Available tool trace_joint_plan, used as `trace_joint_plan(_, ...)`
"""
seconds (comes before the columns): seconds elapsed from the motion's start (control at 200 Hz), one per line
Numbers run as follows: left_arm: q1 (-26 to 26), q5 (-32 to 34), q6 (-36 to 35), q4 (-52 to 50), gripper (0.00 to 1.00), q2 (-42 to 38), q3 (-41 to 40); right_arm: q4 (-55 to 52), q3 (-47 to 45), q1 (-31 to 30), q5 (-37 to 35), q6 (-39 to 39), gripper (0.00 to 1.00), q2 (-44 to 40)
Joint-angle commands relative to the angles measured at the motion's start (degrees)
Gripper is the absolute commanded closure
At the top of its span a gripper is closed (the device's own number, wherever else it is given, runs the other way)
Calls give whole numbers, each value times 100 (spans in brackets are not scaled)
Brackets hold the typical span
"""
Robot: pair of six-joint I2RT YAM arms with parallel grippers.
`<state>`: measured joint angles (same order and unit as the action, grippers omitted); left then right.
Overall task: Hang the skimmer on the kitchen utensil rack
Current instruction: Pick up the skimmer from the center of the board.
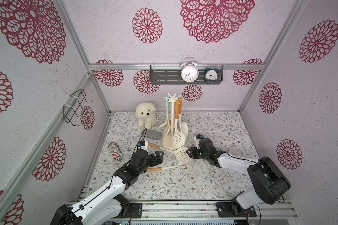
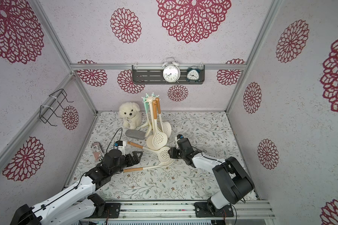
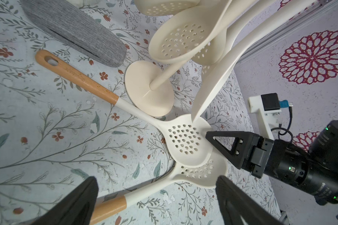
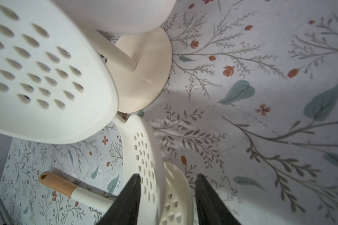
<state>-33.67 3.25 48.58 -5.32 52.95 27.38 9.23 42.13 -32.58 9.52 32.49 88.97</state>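
Plainly, in a top view the skimmer [image 1: 180, 153] lies flat just ahead of the right pincer [image 1: 189, 152], its bowl stacked on a second skimmer [image 1: 186, 162]; the rack [image 1: 173, 116] stands just beyond. From the left wrist, the left pincer [image 3: 156, 178] gapes wide over the second skimmer's handle, holding nothing. From the right wrist, the right pincer's jaws stand half apart astride both bowl rims, not yet pinching. We judge the skimmer light, stiff and glossy: its rim may slip, so the wooden handle offers a surer hold, hole left free.
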Motion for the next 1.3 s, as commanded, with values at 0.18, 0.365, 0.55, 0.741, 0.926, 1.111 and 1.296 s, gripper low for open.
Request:
trace_joint_plan(0.18,540,-262,262,5,2,-422,-13,-35,651,50,826,-535,78,450)
trace_joint_plan(0.365,890,-254,381,-252,1,-873,-48,-75,605,2,1099,-632,98,163)
trace_joint_plan(0.55,1086,83,289,-876,2,-1470,111,-137,407,-219,1156,-595,100,-312)
trace_joint_plan(0.741,1258,350,194,-1494,3,-1935,385,-358,349,-460,1349,-647,100,-784)
trace_joint_plan(0.926,1279,852,155,-2280,3,-2118,859,-113,110,-777,1120,-120,100,-1342)
trace_joint_plan(1.111,1282,925,337,-2367,3,-1960,974,1160,-622,-1195,105,1401,100,-2142)
trace_joint_plan(1.296,1280,-519,87,-373,3,-1724,646,1420,-505,-1595,-32,1558,100,-2167)
